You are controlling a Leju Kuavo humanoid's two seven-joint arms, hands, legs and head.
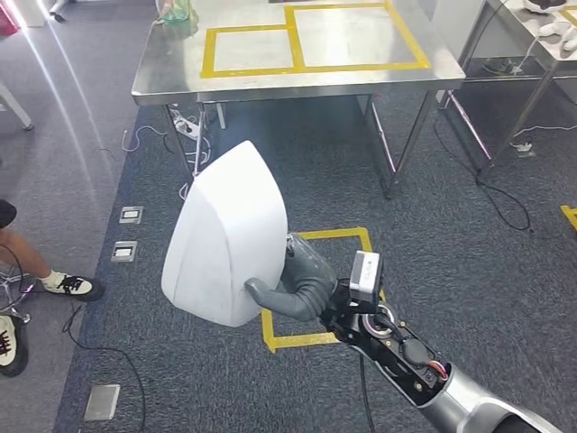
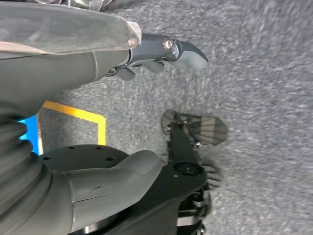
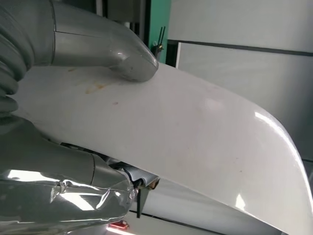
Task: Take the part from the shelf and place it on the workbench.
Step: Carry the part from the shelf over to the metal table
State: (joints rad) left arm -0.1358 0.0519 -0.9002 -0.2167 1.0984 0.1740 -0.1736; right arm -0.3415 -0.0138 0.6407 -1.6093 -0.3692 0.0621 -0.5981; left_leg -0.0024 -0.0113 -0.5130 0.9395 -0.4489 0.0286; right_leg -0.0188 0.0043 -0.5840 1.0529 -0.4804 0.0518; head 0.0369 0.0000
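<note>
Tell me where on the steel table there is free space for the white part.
Both yellow-taped rectangles on the workbench are bare: the smaller left one and the larger right one. The far left corner is crowded by a green thing. The right hand holds the white part.

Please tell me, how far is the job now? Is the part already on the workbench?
Not yet. Done: the white part is off the shelf. In hand: the right hand holds it above the carpet. Left: reach the steel workbench ahead and set it down there.

right hand (image 1: 299, 284) gripping, left hand (image 2: 110, 63) hanging empty
</note>
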